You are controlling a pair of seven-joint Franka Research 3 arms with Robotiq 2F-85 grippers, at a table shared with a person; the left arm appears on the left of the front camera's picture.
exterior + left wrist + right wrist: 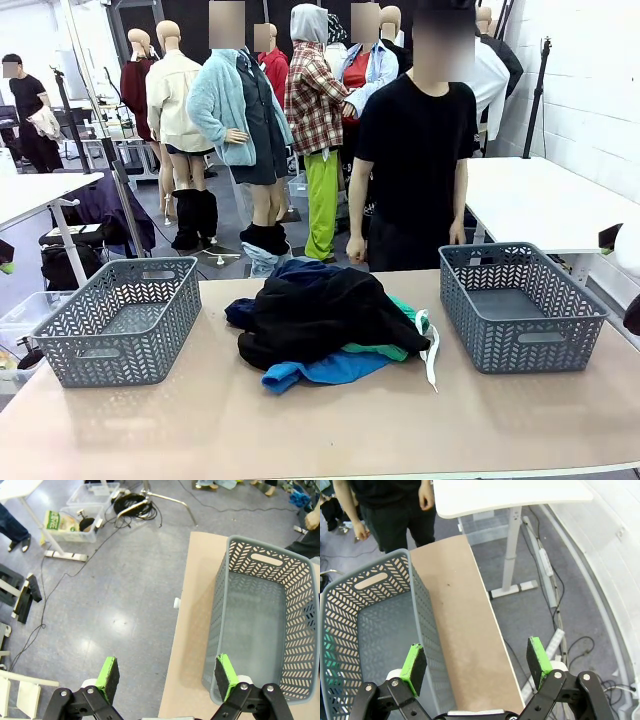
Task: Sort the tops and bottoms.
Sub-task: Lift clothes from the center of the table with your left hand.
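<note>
Left gripper (167,674): jaws wide apart, empty, over the left edge of the table (192,630), beside the left basket (220,620).
Right gripper (476,662): jaws apart, empty, above the bare strip between the right basket (427,630) and the table's right edge.
Open room: bare tabletop before the pile.
Bottoms: black garment (320,310) atop green shorts (385,351), mid-table between the baskets, well apart from both grippers.

Bright even overhead light; soft shadows; glare on floor (119,622); wrist views curved at edges.
</note>
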